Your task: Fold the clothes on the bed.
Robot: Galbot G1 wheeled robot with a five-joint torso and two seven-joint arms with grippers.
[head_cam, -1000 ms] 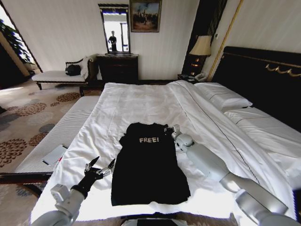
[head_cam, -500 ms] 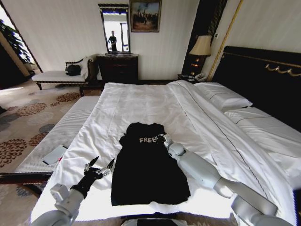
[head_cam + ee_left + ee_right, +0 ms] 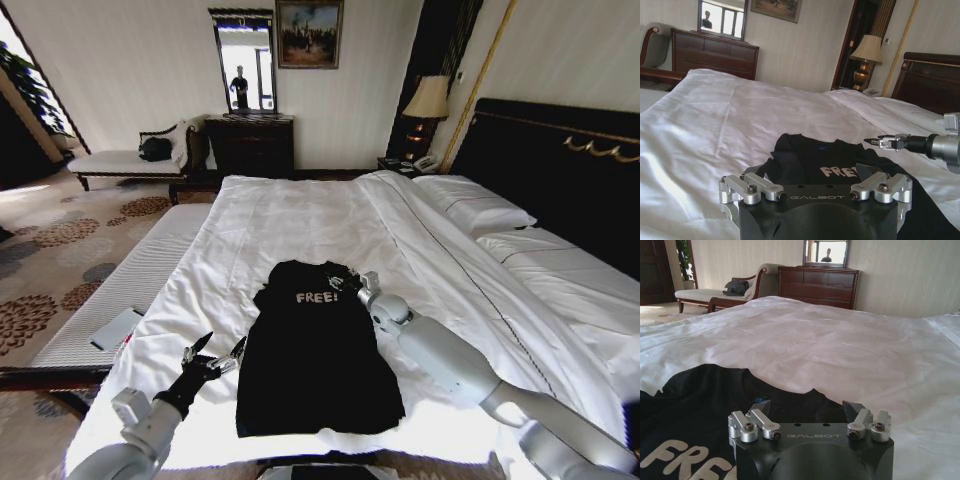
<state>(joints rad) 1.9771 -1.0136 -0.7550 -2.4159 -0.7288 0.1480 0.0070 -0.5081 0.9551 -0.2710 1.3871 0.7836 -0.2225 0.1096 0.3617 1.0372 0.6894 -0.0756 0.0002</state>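
Black T-shirt (image 3: pixel 315 345) lies on the white duvet of the bed (image 3: pixel 300 215), near the side edge closest to me, roughly 6 o'clock of the mattress in the head view. Collar points to 12, hem to 6, "FREE!" print face up. Sleeves look already turned in, so the body reads as a narrow rectangle; judged partly folded, lengthwise step done or nearly so. No crosswise fold yet: hem and collar are well apart.

Right end effector (image 3: pixel 352 283) is at the shirt's 1 o'clock corner, by the collar and shoulder, just above or touching the cloth; contact not clear. Right wrist view shows its fingers (image 3: pixel 761 407) spread wide with nothing between them, collar just ahead.

Left end effector (image 3: pixel 212 357) hovers at the shirt's 8 o'clock, off the left edge over bare duvet, fingers wide apart, empty.

Left to do, as judged: grip the collar end, bring it over to the hem, flatten.
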